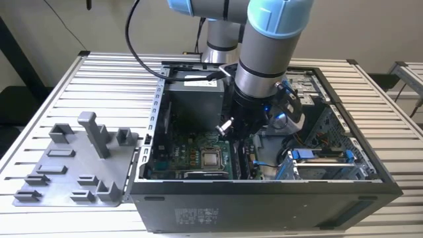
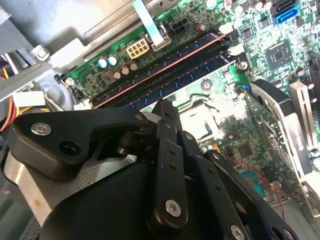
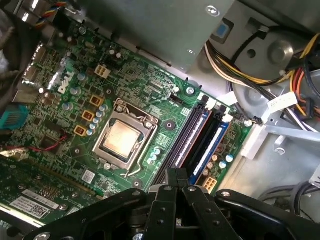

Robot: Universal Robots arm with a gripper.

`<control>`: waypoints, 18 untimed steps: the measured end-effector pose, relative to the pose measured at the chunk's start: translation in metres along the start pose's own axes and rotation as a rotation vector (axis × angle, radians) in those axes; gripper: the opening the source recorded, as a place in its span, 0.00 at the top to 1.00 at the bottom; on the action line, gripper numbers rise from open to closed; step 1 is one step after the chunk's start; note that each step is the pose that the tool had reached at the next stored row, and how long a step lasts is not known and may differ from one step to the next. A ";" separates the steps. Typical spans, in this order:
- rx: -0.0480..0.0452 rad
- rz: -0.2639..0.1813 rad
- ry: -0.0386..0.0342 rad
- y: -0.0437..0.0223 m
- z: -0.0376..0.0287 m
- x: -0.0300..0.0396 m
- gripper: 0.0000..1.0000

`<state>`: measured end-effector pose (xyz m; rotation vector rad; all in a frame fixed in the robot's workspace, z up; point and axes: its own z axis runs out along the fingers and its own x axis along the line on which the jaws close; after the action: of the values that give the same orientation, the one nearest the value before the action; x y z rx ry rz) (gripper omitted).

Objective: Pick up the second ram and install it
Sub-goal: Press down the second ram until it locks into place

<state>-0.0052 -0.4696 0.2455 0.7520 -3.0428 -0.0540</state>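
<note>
The black two-fingered tool (image 1: 229, 130) on the silver and blue arm is deep inside the open black computer case (image 1: 264, 198), which stands on the slatted metal surface (image 1: 66, 99). In both wrist views its fingers are drawn together with no board seen between them (image 3: 177, 173).

The second ram, a long thin dark board (image 2: 175, 82), seems to lie in the slots at the green motherboard's edge, just under the tool tip. We cannot tell whether it is fully seated.

We judge that it needs straight, even pressure along its top edge. Room is tight, with the square silver processor (image 3: 120, 140) on one side and bundled yellow and black cables (image 3: 250, 55) on the other.
</note>
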 end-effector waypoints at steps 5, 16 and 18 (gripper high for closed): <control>-0.0001 -0.042 0.0014 0.0000 0.0000 0.0000 0.89; -0.0002 -0.111 0.0039 0.0000 0.0000 0.0000 0.89; -0.0002 -0.122 0.0043 0.0000 0.0000 0.0000 0.89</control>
<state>-0.0052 -0.4696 0.2455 0.9360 -2.9892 -0.0532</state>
